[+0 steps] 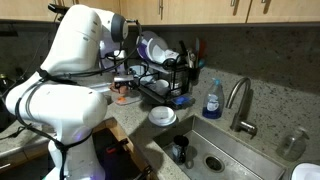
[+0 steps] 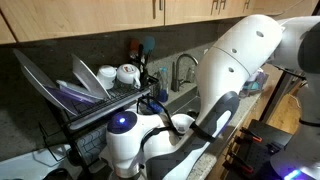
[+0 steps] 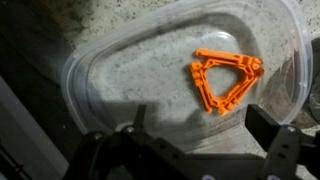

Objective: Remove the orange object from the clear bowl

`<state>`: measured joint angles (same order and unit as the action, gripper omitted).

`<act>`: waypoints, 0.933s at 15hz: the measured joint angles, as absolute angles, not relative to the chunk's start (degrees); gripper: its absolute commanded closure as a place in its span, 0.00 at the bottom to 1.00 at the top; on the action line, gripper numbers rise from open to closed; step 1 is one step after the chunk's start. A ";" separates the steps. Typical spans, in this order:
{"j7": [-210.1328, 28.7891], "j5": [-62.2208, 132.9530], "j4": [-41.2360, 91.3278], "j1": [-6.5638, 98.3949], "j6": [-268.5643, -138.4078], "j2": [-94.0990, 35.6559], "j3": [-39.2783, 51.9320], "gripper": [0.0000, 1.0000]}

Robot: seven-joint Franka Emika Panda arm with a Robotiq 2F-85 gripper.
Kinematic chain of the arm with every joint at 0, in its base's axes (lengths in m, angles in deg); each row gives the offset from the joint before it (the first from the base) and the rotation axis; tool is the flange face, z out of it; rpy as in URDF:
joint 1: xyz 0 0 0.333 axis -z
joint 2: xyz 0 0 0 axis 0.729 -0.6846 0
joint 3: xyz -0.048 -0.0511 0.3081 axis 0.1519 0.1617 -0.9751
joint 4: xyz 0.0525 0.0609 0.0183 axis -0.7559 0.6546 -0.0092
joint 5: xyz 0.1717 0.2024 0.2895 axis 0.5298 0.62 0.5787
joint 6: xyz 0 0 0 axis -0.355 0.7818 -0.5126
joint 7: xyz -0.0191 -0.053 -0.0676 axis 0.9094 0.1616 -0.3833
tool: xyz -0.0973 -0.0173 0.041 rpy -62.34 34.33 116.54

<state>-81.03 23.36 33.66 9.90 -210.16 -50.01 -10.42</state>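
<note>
The orange triangular lattice piece [image 3: 225,80] is seen lying inside the clear bowl [image 3: 120,75], just beyond the gripper [image 3: 200,150], whose fingers are held wide apart. The bowl is set on a speckled stone counter [image 3: 30,40]; a sink [image 1: 220,155] and dish rack [image 1: 165,80] are shown in an exterior view

No writing, brand or number can be read in any view; the blue soap bottle [image 1: 212,100], at two o'clock from the white dish [image 1: 162,116], shows nothing legible (too small and blurred).
</note>
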 measured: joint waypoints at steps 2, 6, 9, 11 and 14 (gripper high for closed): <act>-81.03 23.58 33.53 10.48 -209.41 -50.82 -10.41 0.00; -81.03 23.98 33.47 11.61 -209.07 -52.64 -10.52 0.00; -81.03 24.01 33.44 11.81 -209.04 -53.83 -10.80 0.00; -81.03 24.01 33.44 11.72 -209.04 -54.50 -11.30 0.00; -81.05 23.99 33.44 11.03 -209.04 -55.22 -11.54 0.35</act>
<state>-81.05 23.99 33.44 11.03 -209.04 -55.22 -11.54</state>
